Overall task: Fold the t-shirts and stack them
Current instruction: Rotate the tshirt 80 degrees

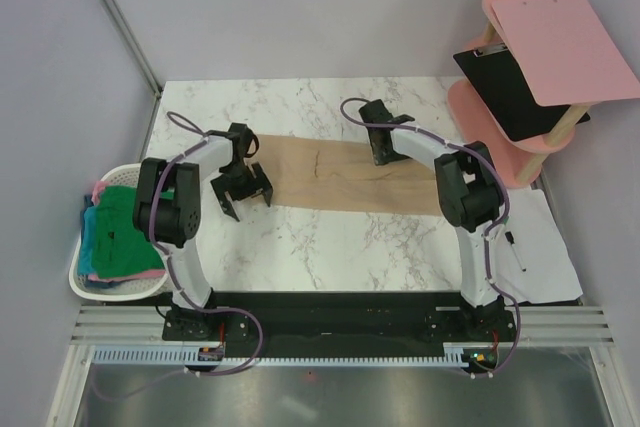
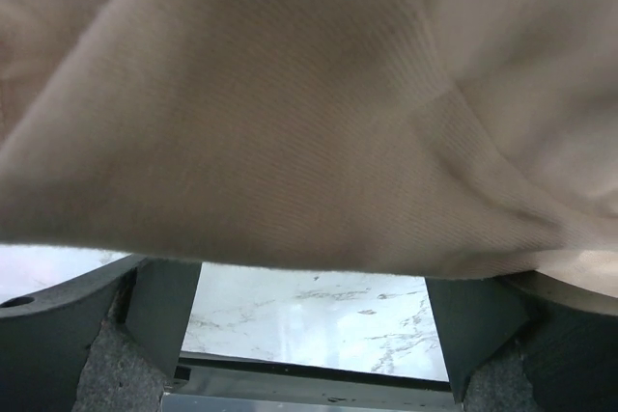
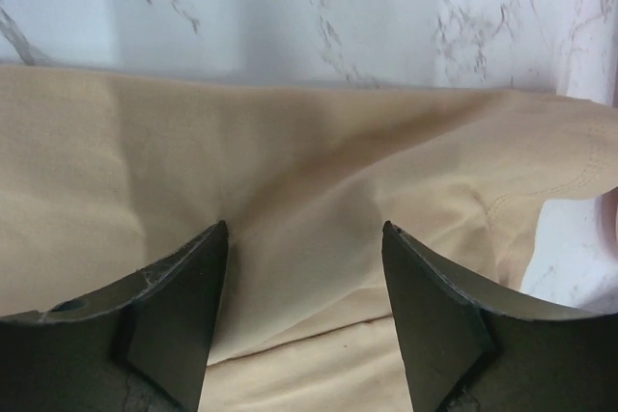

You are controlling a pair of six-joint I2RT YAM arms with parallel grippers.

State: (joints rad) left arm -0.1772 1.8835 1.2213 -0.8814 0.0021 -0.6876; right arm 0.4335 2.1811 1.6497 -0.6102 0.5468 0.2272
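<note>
A tan t-shirt (image 1: 330, 172) lies as a long folded strip across the middle of the marble table (image 1: 300, 107). My left gripper (image 1: 247, 195) is at its left end, open. In the left wrist view the tan t-shirt (image 2: 290, 94) drapes over the fingertips, and bare marble shows between the fingers (image 2: 164, 311). My right gripper (image 1: 381, 155) points down onto the strip's right part. In the right wrist view it (image 3: 302, 238) is open, both tips pressed on the tan t-shirt (image 3: 290, 161), with a raised fold of cloth between them.
A white slatted basket (image 1: 75, 269) off the table's left edge holds a green t-shirt (image 1: 125, 232), a teal one (image 1: 93, 239) and a pink one (image 1: 97, 190). At the right stand a pink side table (image 1: 480, 112) with clipboards (image 1: 560, 47), and white paper (image 1: 545, 247).
</note>
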